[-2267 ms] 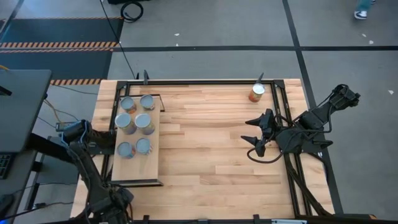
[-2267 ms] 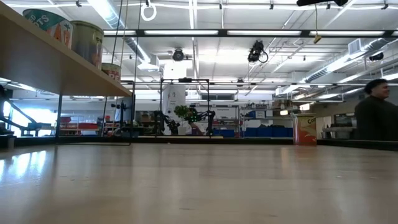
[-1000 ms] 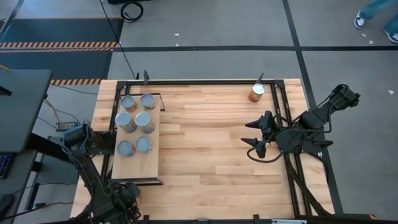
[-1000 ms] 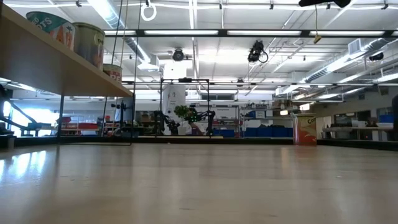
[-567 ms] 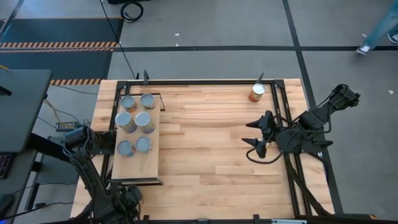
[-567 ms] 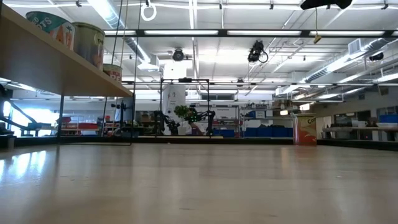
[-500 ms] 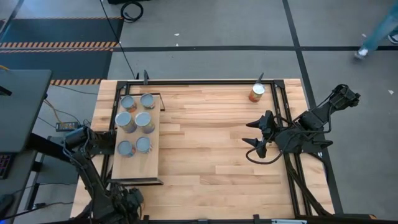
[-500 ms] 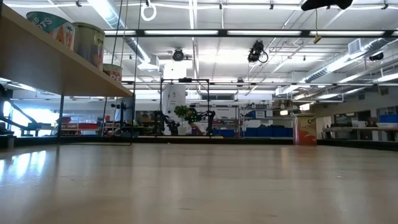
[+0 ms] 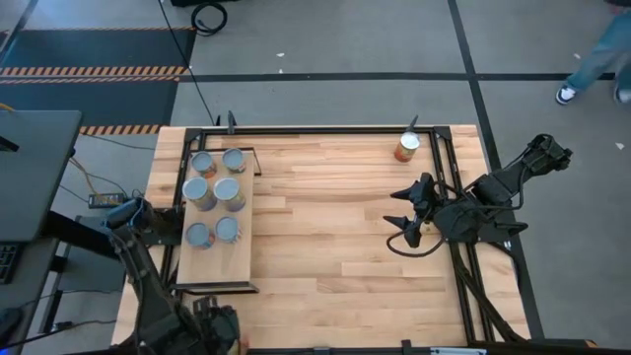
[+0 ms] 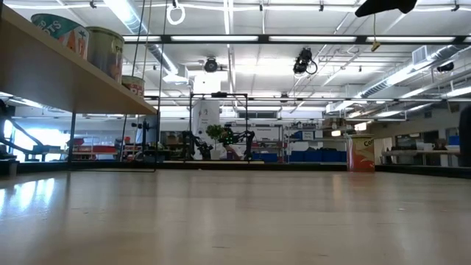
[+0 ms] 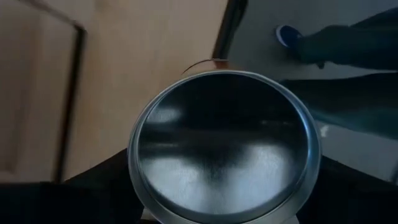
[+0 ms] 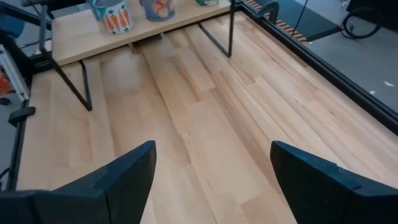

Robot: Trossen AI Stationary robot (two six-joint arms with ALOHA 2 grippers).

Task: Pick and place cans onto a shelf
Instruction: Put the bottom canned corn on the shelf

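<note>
Near left corner: left gripper (image 9: 219, 330) is holding a can (image 11: 224, 146) between its fingers, ready for carrying to the shelf. Mid-right: right gripper (image 9: 403, 208) is hovering w/ fingers wide, empty, prob. waiting. Left side: shelf (image 9: 239, 264) is bearing six cans (image 9: 215, 195) in pairs. Far right: one lone can (image 9: 406, 147) is standing by the table's edge, not yet shelved.

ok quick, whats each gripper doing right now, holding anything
Left gripper: closed on a can, down by the table's near-left corner.
Right gripper: open and empty, above the table on its right side.
</note>
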